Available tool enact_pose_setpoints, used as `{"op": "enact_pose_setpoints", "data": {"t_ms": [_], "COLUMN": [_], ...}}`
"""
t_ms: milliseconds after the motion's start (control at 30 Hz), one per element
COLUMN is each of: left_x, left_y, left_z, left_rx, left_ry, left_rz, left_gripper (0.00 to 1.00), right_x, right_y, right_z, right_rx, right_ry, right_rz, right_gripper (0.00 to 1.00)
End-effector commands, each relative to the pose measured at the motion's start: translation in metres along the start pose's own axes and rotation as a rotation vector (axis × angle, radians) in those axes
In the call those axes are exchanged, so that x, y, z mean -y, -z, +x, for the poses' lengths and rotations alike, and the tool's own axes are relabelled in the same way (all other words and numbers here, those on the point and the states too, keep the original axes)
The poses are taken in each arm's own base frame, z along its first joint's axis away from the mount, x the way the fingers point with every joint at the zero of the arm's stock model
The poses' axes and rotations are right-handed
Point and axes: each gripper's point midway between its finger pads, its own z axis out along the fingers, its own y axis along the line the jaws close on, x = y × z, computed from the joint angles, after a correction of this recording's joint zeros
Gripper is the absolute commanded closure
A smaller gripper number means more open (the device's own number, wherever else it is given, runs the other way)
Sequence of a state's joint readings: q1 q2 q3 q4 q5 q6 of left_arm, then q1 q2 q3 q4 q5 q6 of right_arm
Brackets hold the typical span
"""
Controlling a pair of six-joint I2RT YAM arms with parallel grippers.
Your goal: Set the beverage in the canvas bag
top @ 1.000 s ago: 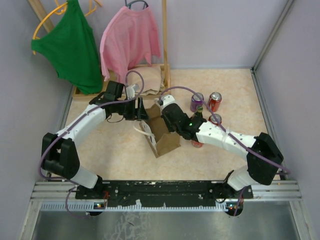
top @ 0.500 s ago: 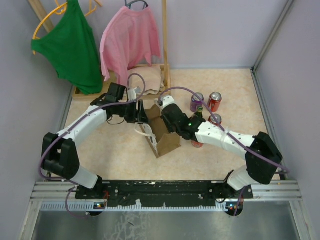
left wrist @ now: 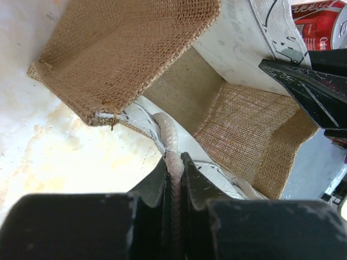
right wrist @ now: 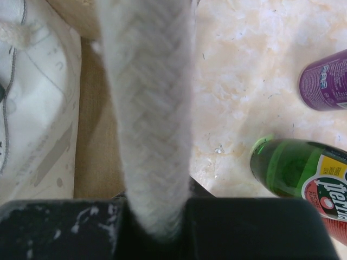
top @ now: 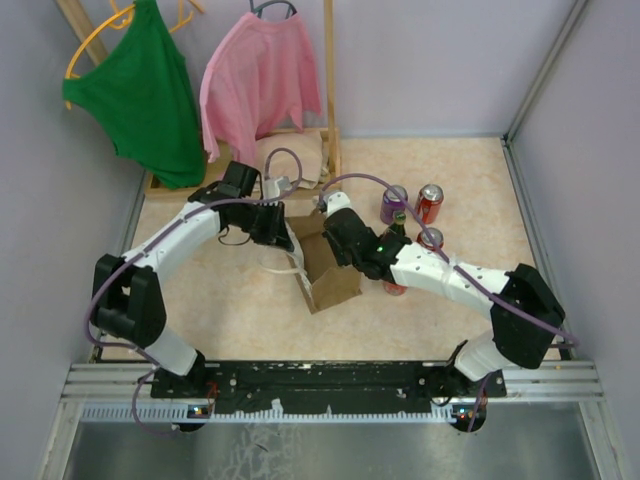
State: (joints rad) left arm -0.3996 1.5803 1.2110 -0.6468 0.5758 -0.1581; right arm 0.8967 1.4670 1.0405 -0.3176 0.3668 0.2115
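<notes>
The canvas bag (top: 327, 268) stands upright at the middle of the table (top: 230, 310), its mouth open upward. The left gripper (left wrist: 174, 162) is pinched narrow on 1 white cord handle (left wrist: 165, 130) at the bag's 9 o'clock rim. The right gripper (right wrist: 154, 216) is closed on the other cord handle (right wrist: 149, 108) at the 2 o'clock rim. The bag's white lining (left wrist: 238, 38) carries thin line drawings, with no writing I can read.

The drinks all stand outside the bag, at 2 to 3 o'clock from it. The green bottle (right wrist: 295, 170) has a label reading "Perrier". The purple can (right wrist: 325, 81) has small lettering too blurred to read. The red can (left wrist: 320, 19) shows white script starting "Co". The top view shows 2 more red cans (top: 430, 238) close to the right arm.

The bag's woven corner (left wrist: 105, 115) is frayed, with white stitching showing. Bare tabletop shows at 6 to 9 o'clock of the bag. A wooden rack (top: 328, 90) with a green top (top: 145, 90) and a pink top (top: 260, 80) stands at 11 to 12 o'clock.
</notes>
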Motion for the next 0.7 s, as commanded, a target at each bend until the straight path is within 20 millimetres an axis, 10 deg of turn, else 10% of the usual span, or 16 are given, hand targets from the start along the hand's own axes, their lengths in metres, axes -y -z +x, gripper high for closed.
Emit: {"op": "enact_pose_setpoints", "data": {"t_ms": [0,667], "left_x": [0.000,-0.036], "left_y": [0.006,0.032], "left_z": [-0.005,0.015], "left_rx": [-0.038,-0.165], "left_ry": [-0.115,-0.308], "left_rz": [-0.012,-0.154], "left_gripper": [1.00,1.00], "right_x": [0.007,0.073], "right_y": [0.012,0.041], "right_z": [0.006,0.035], "right_rx": [-0.019,-0.118], "right_ry": [-0.029,-0.117], "right_rz": [0.033,0.286], "right_gripper": [1.00,1.00]}}
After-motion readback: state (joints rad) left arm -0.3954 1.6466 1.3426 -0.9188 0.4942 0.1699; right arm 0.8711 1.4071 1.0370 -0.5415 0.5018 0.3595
